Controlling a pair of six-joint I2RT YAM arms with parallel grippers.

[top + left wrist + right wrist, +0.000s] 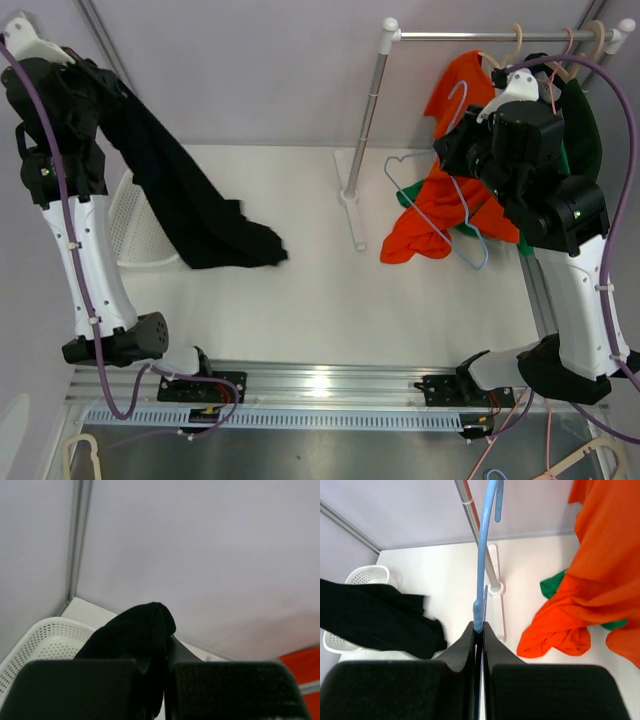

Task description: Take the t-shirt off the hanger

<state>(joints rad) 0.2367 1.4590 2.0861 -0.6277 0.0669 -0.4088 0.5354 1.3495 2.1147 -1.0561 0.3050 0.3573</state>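
The black t-shirt (pixel 190 200) hangs from my left gripper (pixel 80 75), which is raised at the far left and shut on its top fold (pixel 135 630). The shirt's lower end rests on the table beside the basket. In the left wrist view the cloth fills the gap between the jaws of the left gripper (pixel 159 680). My right gripper (pixel 458 140) is shut on the bare blue wire hanger (pixel 387 170) near the rack. In the right wrist view the hanger (pixel 481 570) rises straight out of the closed right gripper (pixel 478 630), with the black t-shirt (pixel 375 615) far to the left.
A white perforated basket (pixel 130 225) stands at the left, partly under the black shirt. A metal rack pole (pixel 365 130) and its rail (pixel 480 35) carry wooden hangers, an orange shirt (pixel 440 210) and a green garment (pixel 552 587) at the right.
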